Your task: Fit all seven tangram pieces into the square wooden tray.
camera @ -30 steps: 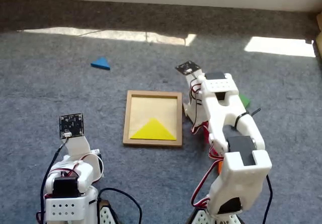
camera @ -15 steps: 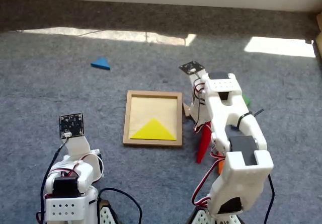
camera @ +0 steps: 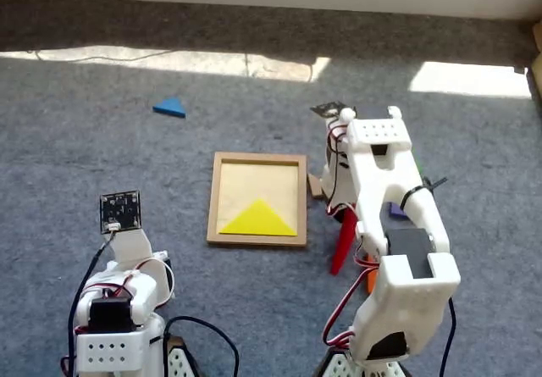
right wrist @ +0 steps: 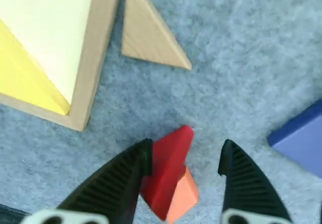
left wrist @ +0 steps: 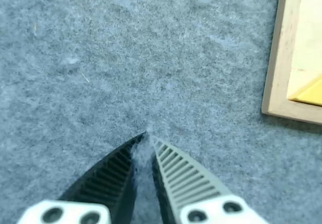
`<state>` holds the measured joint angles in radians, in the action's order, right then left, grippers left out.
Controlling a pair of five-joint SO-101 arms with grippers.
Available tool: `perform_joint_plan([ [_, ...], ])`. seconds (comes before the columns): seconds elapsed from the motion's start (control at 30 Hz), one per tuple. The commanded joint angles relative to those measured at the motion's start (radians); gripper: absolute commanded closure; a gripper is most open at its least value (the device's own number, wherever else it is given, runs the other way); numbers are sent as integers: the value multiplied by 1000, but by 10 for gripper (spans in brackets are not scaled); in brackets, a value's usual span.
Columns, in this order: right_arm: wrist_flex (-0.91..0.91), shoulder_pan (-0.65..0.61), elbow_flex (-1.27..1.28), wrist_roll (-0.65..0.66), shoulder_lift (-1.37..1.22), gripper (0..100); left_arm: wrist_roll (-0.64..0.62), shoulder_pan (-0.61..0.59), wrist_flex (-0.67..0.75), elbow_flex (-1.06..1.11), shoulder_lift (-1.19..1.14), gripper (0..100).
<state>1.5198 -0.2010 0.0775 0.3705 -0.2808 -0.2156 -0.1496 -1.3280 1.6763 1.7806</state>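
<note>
The square wooden tray (camera: 218,199) lies mid-carpet with a yellow triangle (camera: 257,218) in its near part. In the right wrist view my right gripper (right wrist: 187,146) stands open just above a red piece (right wrist: 168,171), which lies between the fingers and rests on an orange piece (right wrist: 183,196). The red piece (camera: 343,237) lies just right of the tray. A plain wooden triangle (right wrist: 148,40) touches the tray rim (right wrist: 95,68). A blue triangle (camera: 170,107) sits far back left. My left gripper (left wrist: 148,136) is shut over bare carpet near the tray's corner (left wrist: 279,83).
A purple piece (camera: 396,211) lies under the right arm (camera: 385,182); its edge (right wrist: 302,138) shows beside the gripper. The left arm (camera: 118,301) rests at the front left. Grey carpet surrounds the tray, with sunlit patches along the far edge.
The right arm's wrist has drawn back and to the right, uncovering the red piece on the carpet and then the purple piece. The left arm has kept still.
</note>
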Motion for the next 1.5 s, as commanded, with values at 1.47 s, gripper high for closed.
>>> perform_joint_plan([
  [1.47, -139, -283, 28, -141, 337, 994, 8, 15, -5, 19, 16, 995],
])
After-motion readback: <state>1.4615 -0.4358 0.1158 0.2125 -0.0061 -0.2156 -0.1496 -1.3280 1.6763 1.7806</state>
